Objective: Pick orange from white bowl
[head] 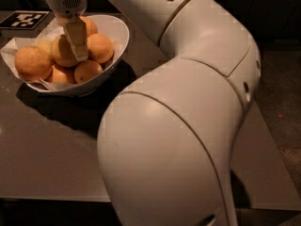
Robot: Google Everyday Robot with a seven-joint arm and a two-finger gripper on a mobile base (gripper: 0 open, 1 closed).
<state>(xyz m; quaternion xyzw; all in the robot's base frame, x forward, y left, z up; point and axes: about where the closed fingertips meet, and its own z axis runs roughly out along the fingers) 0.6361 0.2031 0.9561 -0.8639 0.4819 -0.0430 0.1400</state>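
The white bowl (120, 31) stands at the back left of the table, lined with crinkled white paper (11, 46) and holding several oranges. My gripper (80, 55) reaches down into the bowl from above. Its tip lies among the fruit, between the middle orange (62, 52) and the right orange (100, 47). Another orange (32, 62) lies at the left rim, and one (88, 71) lies low at the front. The gripper hides part of the middle orange.
My large white arm (188, 126) fills the middle and front of the view and hides much of the grey table (47, 149). A black-and-white marker tag (24, 19) lies behind the bowl at the far left. Dark floor (282, 88) shows on the right.
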